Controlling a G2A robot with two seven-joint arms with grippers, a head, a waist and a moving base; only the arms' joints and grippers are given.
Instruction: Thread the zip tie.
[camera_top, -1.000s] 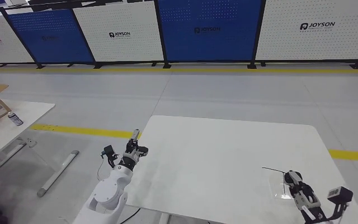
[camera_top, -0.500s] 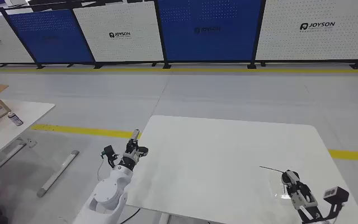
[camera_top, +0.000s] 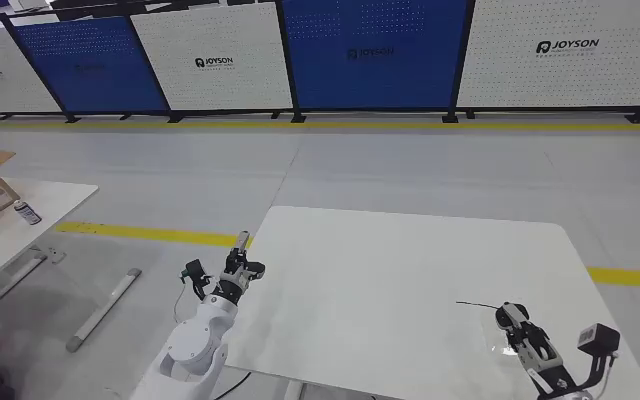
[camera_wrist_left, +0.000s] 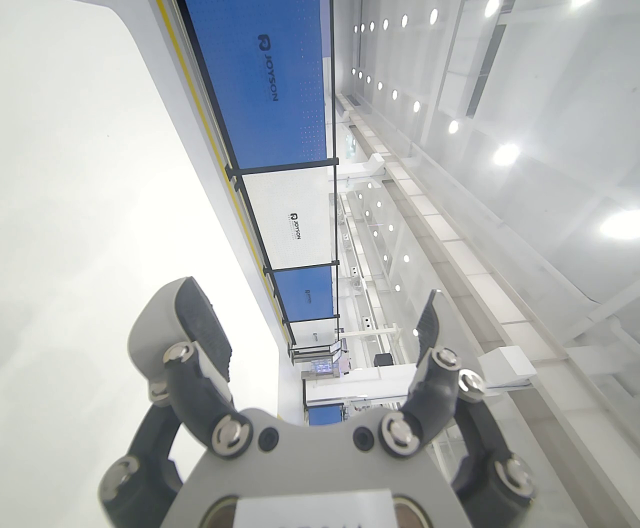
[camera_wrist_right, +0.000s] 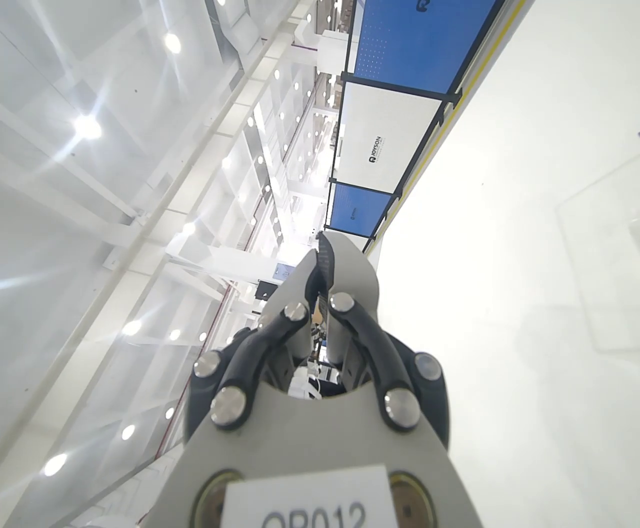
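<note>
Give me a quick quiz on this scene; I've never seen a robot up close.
1. True or false: the left gripper is open and holds nothing.
2. What sticks out of the shut right gripper? A) a thin black zip tie B) a red cable C) a spoon
3. Fill in the blank: both arms are at a table whose top is ___ in colour.

Key: 1 true; 2 A; 3 white.
</note>
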